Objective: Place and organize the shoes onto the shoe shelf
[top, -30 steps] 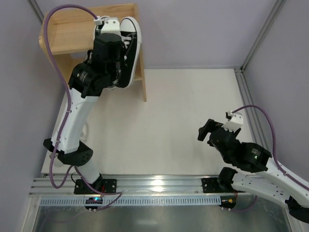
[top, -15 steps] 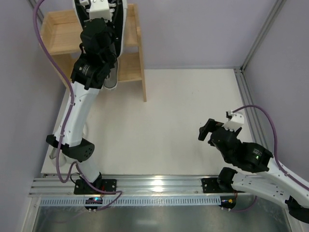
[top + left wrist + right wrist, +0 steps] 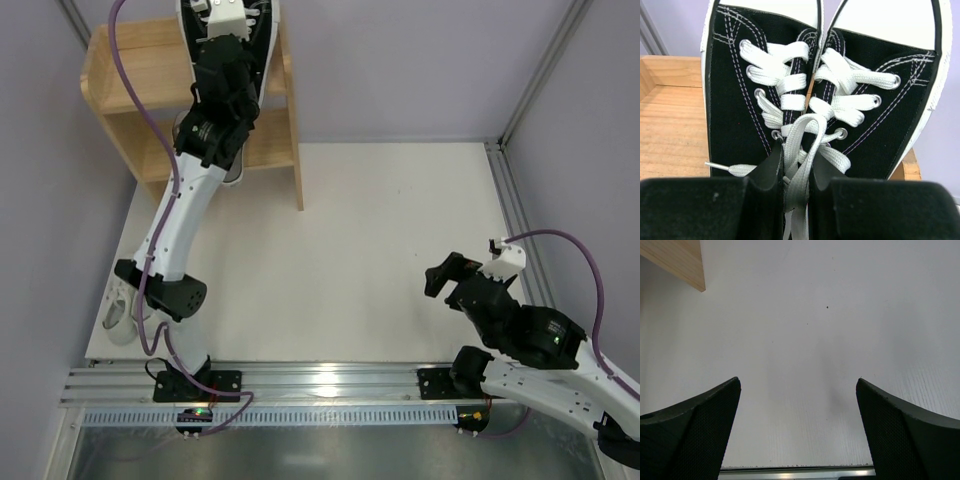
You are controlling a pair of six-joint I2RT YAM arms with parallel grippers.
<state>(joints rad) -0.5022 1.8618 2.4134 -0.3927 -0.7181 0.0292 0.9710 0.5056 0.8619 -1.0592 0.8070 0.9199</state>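
Note:
A pair of black canvas shoes (image 3: 740,90) with white toe caps and white laces hangs side by side, toes pointing away, over the top tier of the light wooden shoe shelf (image 3: 130,60). My left gripper (image 3: 797,175) is shut on the pair where their inner edges and the laces meet. In the top view the pair (image 3: 268,35) shows at the shelf's right end, mostly hidden by my left wrist. My right gripper (image 3: 797,405) is open over bare white table, and it also shows at the near right in the top view (image 3: 445,275).
The shelf's wooden top board (image 3: 670,115) lies left of and below the pair. A rounded white shape, perhaps a white shoe (image 3: 118,312), lies at the table's left edge by my left arm. The shelf's right side panel (image 3: 296,150) stands on the white table (image 3: 390,230).
My left arm has carried the black pair from the shelf's right front up and back over the top tier. My right arm has drawn slightly nearer and to the right.

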